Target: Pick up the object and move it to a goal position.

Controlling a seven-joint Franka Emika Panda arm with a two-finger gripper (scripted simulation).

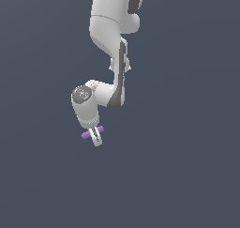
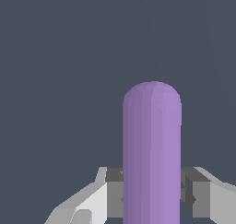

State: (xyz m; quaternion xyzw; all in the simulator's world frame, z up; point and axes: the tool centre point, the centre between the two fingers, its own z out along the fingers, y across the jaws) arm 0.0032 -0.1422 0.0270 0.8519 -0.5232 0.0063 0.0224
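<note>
End effector (image 1: 96,137) straddles the purple rod (image 1: 86,134) at mid-length; pickup isn't done yet, carry to the unseen goal remains.

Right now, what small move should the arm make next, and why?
Probably centre on the rod and close the fingers. The hand has its fingers on both sides of the smooth purple capsule-shaped rod, whose ends stick out either side, but with a gap at the right finger the grasp isn't made yet; no goal marker is visible.
</note>
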